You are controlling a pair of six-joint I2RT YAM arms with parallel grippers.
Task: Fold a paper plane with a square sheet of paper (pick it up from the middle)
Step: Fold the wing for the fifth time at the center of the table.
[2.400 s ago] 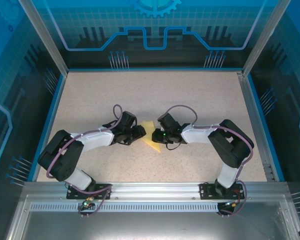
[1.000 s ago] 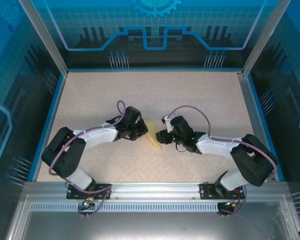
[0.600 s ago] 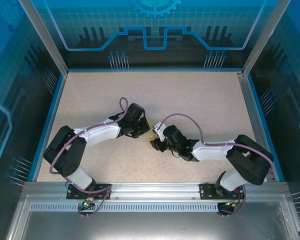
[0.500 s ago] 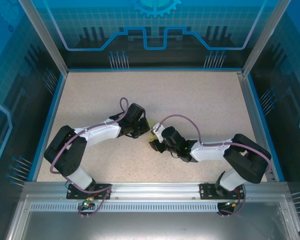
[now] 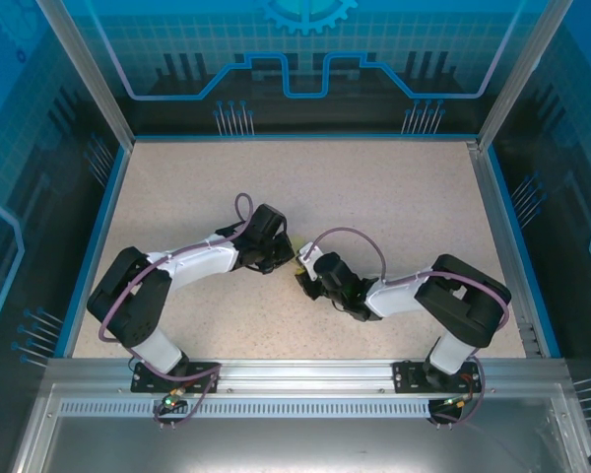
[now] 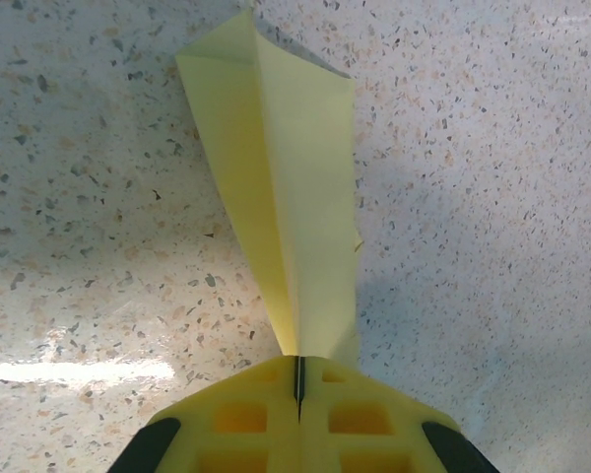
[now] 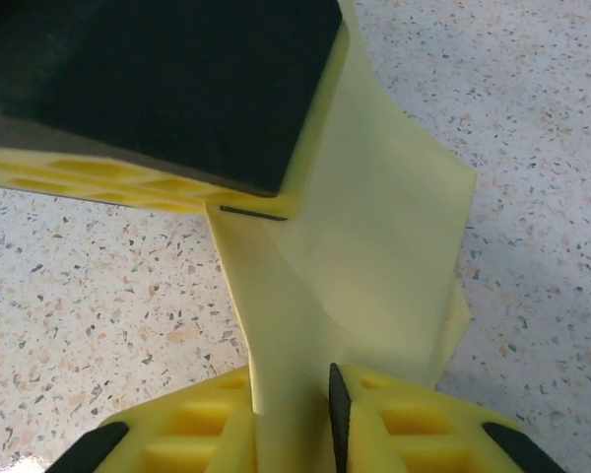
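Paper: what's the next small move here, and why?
Probably close the right gripper on the paper. Its jaws straddle the paper with a gap between them, while the left gripper is shut on the narrow tip, so it looks clamped at one end only.

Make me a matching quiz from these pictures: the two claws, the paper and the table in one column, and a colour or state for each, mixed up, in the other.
Column one:
1. left claw
2. right claw
3. paper
4. table

Column two:
A. speckled beige
B. pale yellow
C. shut on the paper's narrow end
D. jaws apart, paper between them

Pairs: 1-C, 2-D, 3-B, 4-A
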